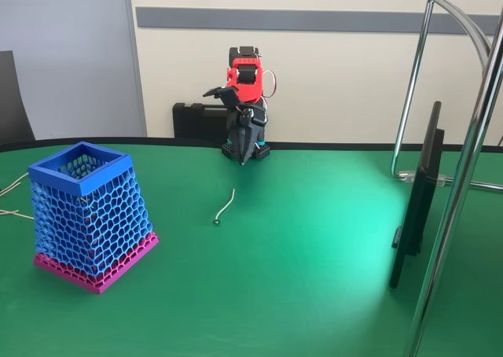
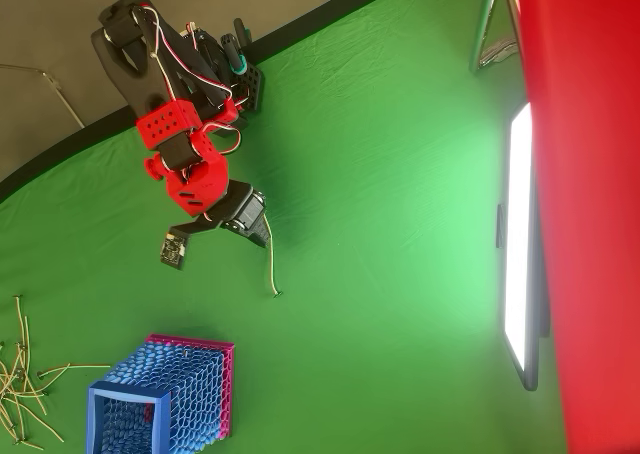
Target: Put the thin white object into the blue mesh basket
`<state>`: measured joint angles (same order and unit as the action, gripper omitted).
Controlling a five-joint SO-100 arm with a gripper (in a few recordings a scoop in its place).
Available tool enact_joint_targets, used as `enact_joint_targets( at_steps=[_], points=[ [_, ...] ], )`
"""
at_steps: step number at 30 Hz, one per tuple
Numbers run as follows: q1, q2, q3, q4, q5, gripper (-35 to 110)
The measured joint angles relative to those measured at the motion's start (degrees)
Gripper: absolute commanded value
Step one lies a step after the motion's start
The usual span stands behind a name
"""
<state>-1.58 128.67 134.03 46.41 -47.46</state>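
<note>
The thin white object (image 1: 225, 205) lies on the green table (image 1: 314, 255), its long axis running from its dark near end up and right toward the far side in the fixed view. The gripper (image 1: 243, 154) hangs folded at the far edge, pointing down, jaws together. The blue mesh basket (image 1: 90, 215) stands well left of the strip, upright. No writing is legible anywhere

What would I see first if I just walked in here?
Probably the blue basket with its pink base, standing at the left of the green table in the fixed view. Next, the red and black arm at the far edge, its gripper pointing down. A thin white strip lies between them.
</note>
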Motion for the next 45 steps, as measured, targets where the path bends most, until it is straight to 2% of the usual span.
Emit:
enact_joint_targets(
  at_steps=[10, 21, 26, 28, 35, 39, 45],
  points=[
    [0.26, -18.37, -20.3, 10.11, -10.46, 1],
    [-1.05, -30.15, -30.15, 17.23, -12.83, 1],
    [0.0, -35.24, -34.54, 21.18, -18.54, 1],
    [1.41, -37.88, -36.47, 22.06, -25.58, 1],
    [5.27, -42.19, -41.75, 24.87, -37.79, 5],
    [7.12, -44.82, -43.24, 25.31, -41.75, 12],
    [8.09, -48.08, -44.47, 25.4, -46.32, 14]
  ],
)
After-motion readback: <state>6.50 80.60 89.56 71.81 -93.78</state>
